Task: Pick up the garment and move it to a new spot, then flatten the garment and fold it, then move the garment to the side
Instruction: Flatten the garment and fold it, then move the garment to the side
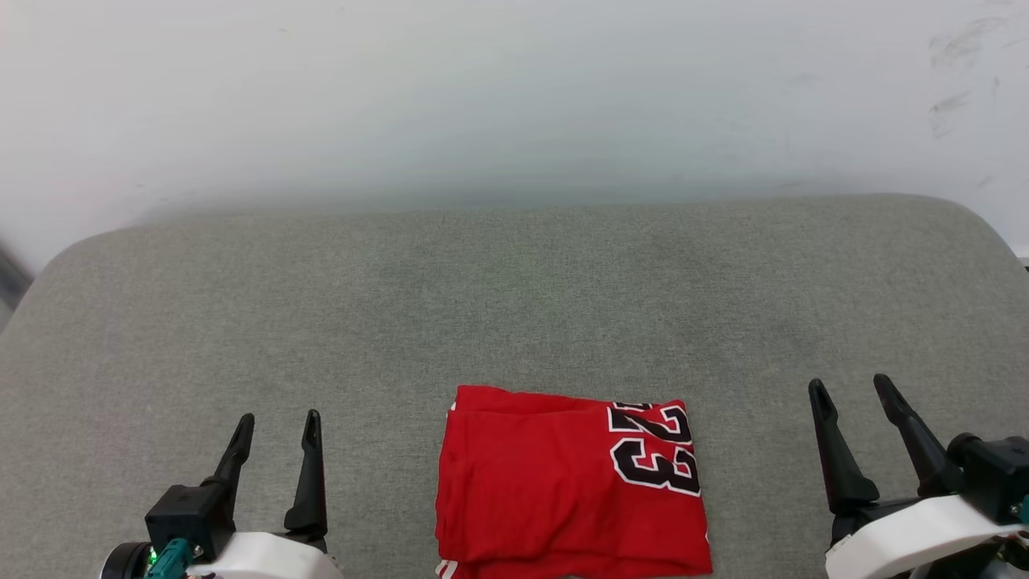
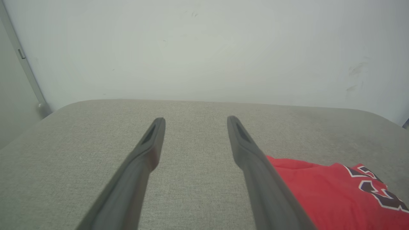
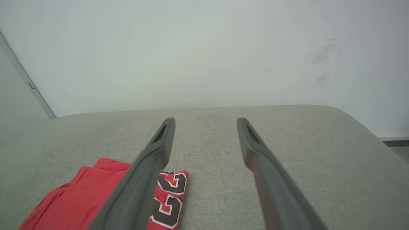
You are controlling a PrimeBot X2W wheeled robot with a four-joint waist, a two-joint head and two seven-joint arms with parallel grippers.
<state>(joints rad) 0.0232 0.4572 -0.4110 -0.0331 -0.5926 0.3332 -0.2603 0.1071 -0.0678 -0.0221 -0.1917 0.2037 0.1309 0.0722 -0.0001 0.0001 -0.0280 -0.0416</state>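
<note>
Flanks the folded garment (image 1: 547,490) with left pincer (image 1: 279,416) and right pincer (image 1: 848,382), both spread wide, empty; risks unfolding it (layers loose) if dragged by one edge.

We see the garment (image 1: 547,482) in bright red, its number 23 (image 1: 655,454) black edged in white. The padded surface (image 1: 514,305) is heathered grey-green, the wall (image 1: 514,96) off-white with dark scuffs (image 1: 953,48). The left gripper (image 1: 279,416) and right gripper (image 1: 849,381) are black, on white wrist shells (image 1: 273,559).
</note>
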